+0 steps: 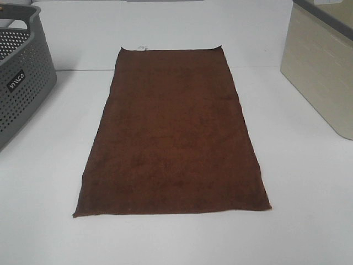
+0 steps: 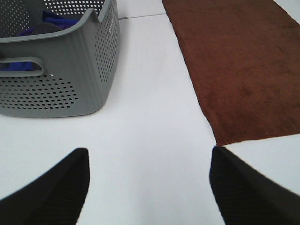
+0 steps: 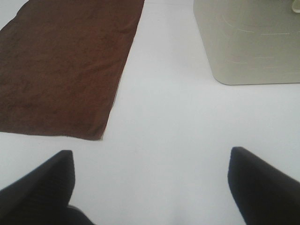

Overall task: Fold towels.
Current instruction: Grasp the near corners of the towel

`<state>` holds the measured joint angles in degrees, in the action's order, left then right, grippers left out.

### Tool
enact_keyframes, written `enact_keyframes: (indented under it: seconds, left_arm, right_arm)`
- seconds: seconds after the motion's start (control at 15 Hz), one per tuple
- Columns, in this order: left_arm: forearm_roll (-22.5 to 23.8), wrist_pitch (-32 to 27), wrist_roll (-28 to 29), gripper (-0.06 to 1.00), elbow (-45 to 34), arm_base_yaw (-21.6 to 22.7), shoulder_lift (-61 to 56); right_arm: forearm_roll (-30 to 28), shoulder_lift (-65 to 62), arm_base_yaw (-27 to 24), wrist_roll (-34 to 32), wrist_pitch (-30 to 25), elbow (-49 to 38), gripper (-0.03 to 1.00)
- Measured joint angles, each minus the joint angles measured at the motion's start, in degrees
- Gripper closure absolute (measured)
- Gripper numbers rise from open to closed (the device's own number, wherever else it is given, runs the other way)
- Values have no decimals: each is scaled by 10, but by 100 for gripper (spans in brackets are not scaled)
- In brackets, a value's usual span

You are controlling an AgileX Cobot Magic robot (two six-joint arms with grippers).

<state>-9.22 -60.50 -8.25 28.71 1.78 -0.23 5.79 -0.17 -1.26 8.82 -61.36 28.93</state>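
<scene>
A dark reddish-brown towel (image 1: 174,135) lies spread flat and lengthwise on the white table, a small white tag (image 1: 142,47) at its far short edge. Neither gripper shows in the exterior high view. In the left wrist view my left gripper (image 2: 149,180) is open over bare table, its black fingers (image 2: 56,187) wide apart, with the towel (image 2: 239,65) and its near left corner just ahead. In the right wrist view my right gripper (image 3: 151,180) is open and empty over bare table; the towel (image 3: 65,65) and its near right corner lie ahead, across from the fingers (image 3: 262,185).
A grey perforated basket (image 1: 22,83) stands at the left edge; the left wrist view shows blue cloth (image 2: 56,21) inside the basket (image 2: 61,70). A beige bin (image 1: 322,66) stands at the right, seen close in the right wrist view (image 3: 248,42).
</scene>
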Motion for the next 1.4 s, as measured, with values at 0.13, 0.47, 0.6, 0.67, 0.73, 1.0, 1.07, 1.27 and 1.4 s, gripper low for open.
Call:
enact_keyframes:
  seconds: [0.13, 0.47, 0.6, 0.67, 0.73, 1.0, 1.07, 1.27, 1.4]
  left_arm:
    - [0, 0, 0, 26, 0, 0, 0]
    - [0, 0, 0, 26, 0, 0, 0]
    - [0, 0, 0, 26, 0, 0, 0]
    - [0, 0, 0, 26, 0, 0, 0]
    - [0, 0, 0, 26, 0, 0, 0]
    - [0, 0, 0, 26, 0, 0, 0]
    - [0, 0, 0, 26, 0, 0, 0]
    - [0, 0, 0, 26, 0, 0, 0]
    - [0, 0, 0, 26, 0, 0, 0]
  right_arm:
    - [0, 0, 0, 0, 0, 0, 13]
    - [0, 0, 0, 0, 0, 0, 13]
    - [0, 0, 0, 0, 0, 0, 13]
    - [0, 0, 0, 0, 0, 0, 13]
    - [0, 0, 0, 0, 0, 0, 13]
    - [0, 0, 0, 0, 0, 0, 13]
    - [0, 0, 0, 0, 0, 0, 13]
    - [0, 0, 0, 0, 0, 0, 13]
    - [0, 0, 0, 0, 0, 0, 13]
